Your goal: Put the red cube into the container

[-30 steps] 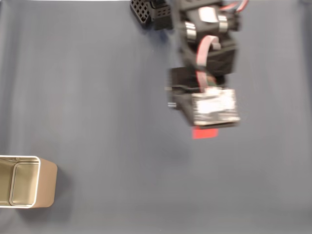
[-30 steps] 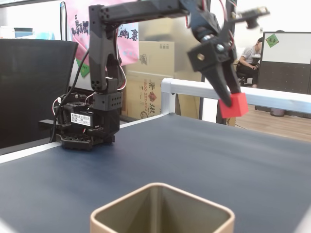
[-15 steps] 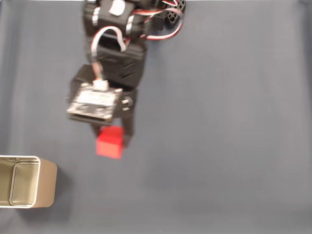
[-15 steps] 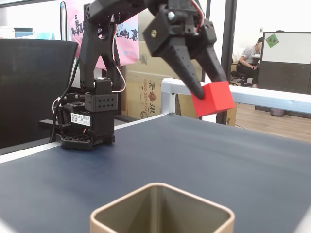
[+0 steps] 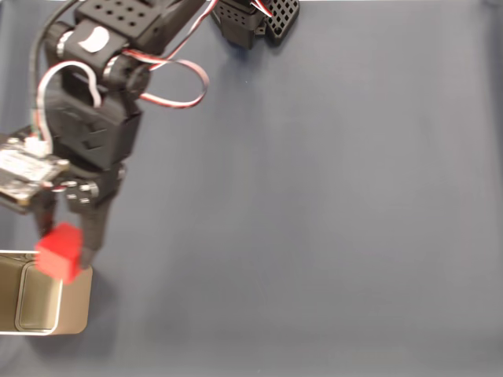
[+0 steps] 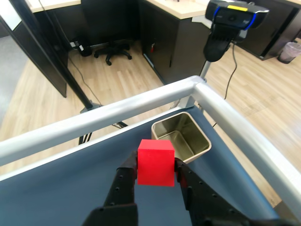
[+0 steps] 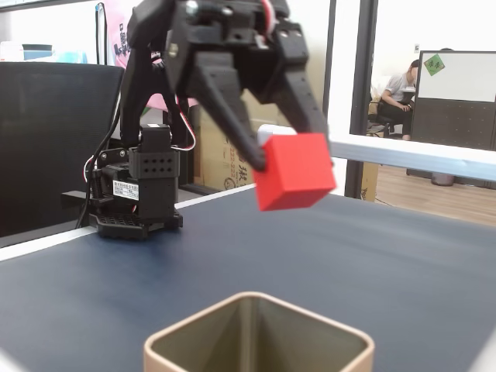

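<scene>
Wrist view: the red cube (image 6: 155, 161) was clamped by the gripper (image 6: 155, 170), carried near the container (image 6: 181, 137); release remained.

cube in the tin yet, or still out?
Out. The red cube is clamped in the jaws, held above the table, near the container, which looks empty.

Fixed view from straight above, facing down on the blue bench (image 5: 330, 236), container (image 5: 47, 302) at its lower left | fixed view low at the bench edge, just behind the container (image 7: 260, 333), facing the arm base (image 7: 143, 194) | wrist view looking past the tool (image 6: 155, 172) at the container (image 6: 181, 136) | all three share the container.
</scene>
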